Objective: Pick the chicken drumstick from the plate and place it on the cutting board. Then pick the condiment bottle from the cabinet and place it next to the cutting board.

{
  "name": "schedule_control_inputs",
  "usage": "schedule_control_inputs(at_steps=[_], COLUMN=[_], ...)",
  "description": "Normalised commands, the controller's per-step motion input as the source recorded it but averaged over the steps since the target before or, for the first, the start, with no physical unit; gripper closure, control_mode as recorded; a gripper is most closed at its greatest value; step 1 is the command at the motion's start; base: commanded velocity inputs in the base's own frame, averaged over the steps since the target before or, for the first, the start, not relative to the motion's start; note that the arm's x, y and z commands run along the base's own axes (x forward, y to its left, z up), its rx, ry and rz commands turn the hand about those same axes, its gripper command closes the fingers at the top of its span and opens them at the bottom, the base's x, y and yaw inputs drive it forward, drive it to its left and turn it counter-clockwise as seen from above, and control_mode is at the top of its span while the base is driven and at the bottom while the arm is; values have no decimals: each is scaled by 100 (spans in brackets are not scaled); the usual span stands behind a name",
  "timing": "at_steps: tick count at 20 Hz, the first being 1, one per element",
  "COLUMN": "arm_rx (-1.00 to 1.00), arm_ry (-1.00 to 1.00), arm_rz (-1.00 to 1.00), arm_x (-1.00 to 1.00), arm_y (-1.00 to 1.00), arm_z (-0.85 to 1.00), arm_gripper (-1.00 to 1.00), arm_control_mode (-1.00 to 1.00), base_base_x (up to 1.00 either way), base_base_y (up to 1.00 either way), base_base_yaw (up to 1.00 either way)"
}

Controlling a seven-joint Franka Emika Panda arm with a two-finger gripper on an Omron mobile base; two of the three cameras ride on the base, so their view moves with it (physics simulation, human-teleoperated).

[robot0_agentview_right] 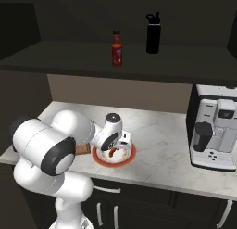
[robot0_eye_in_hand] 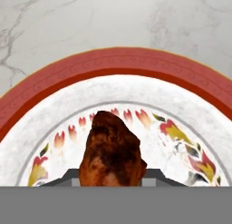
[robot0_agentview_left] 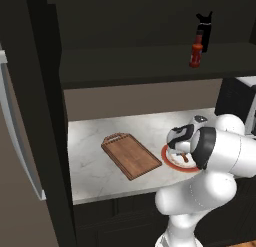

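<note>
Orange-brown chicken drumstick lies on the plate, the gripper pinching it from both sides, not yet lifted; the cutting board waits bare, and the condiment bottle stands in the cabinet

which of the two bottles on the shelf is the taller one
The black bottle, at the right in the right base view; the red bottle beside it is shorter.
</note>
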Motion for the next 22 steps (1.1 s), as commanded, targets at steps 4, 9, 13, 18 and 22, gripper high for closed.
schedule_control_inputs(at_steps=[4,9,13,18,22], arm_rx=[0,0,0,0,0], arm_ry=[0,0,0,-1,0], arm_rz=[0,0,0,1,1], arm_x=[-1,-1,-8,-16,-15], arm_y=[0,0,0,0,2], arm_z=[2,14,15,11,10], arm_gripper=[100,100,100,100,100], arm_control_mode=[-100,-100,-100,-100,-100], base_base_x=[0,0,0,0,0], base_base_y=[0,0,0,0,0], base_base_yaw=[0,0,0,0,0])
